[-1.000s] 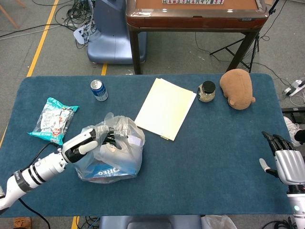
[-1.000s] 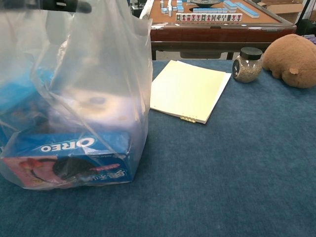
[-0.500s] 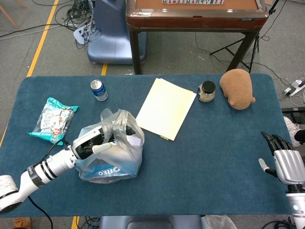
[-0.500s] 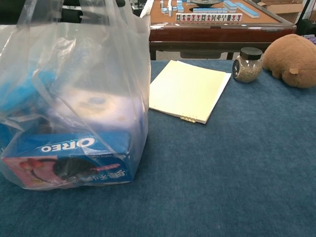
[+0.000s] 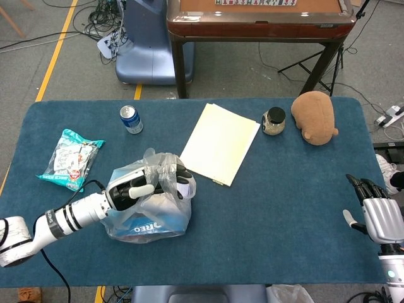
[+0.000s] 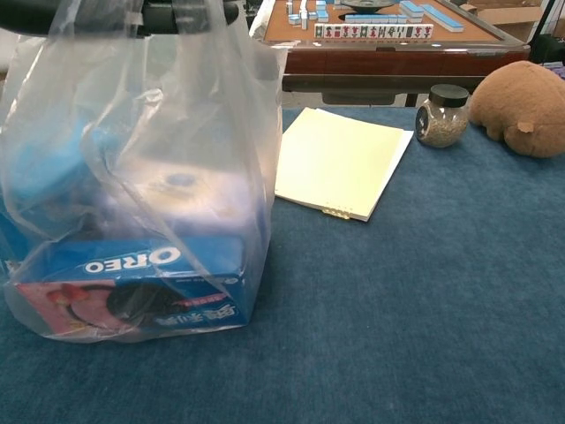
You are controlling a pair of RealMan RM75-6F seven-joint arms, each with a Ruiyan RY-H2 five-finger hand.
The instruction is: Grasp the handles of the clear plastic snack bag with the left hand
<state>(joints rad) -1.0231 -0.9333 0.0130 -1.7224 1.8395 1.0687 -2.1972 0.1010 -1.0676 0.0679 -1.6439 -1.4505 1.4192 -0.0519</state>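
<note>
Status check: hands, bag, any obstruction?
Left hand grips snack bag handles. Right hand open, idle at table edge. Bag on table, yellow pad beside.

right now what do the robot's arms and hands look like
The left arm is a white cylinder with black bands near the wrist and a thin black cable running along it. Its left hand has a white shell with black fingers. The right hand, at the table's right edge, has a silver-grey shell with black fingers, on a white wrist.
</note>
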